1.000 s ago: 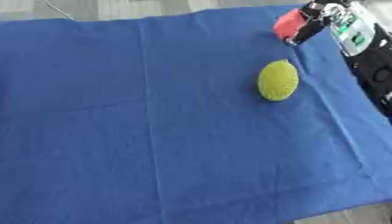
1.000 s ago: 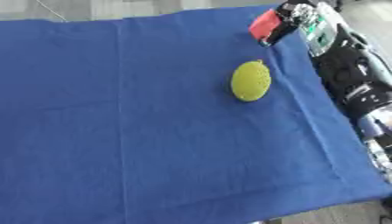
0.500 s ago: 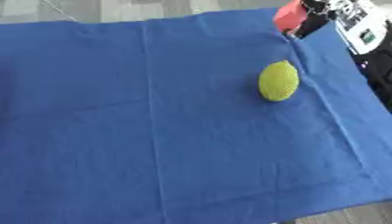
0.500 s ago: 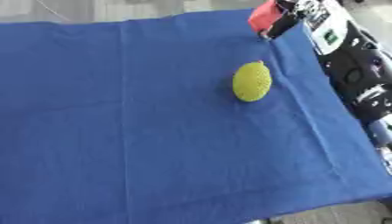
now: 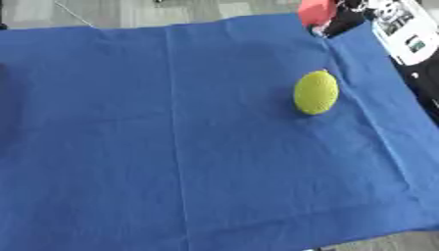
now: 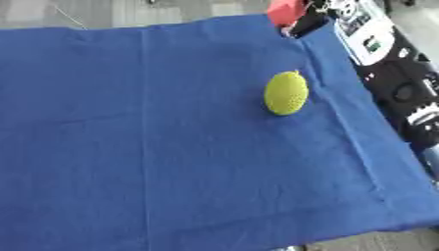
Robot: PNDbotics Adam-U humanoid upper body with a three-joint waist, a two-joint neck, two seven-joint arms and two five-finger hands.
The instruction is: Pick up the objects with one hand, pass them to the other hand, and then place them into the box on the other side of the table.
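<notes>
A red object [image 5: 315, 11] is at the far right corner of the blue cloth [image 5: 171, 147], partly cut off by the top edge. My right hand [image 6: 312, 23] is shut on it, dark fingers curled at its lower right side. A yellow-green textured oval object [image 5: 315, 92] lies alone on the cloth, nearer than the hand and apart from it. My left hand shows in neither view. No box shows in either view.
My right forearm, black with a white panel [image 6: 367, 30], runs down along the table's right edge [image 6: 403, 93]. Grey floor lies beyond the cloth's far edge. The cloth's front edge [image 5: 257, 240] hangs near the bottom.
My right hand has moved farther away toward the top edge, carrying the red object with it. The yellow-green object has stayed in place.
</notes>
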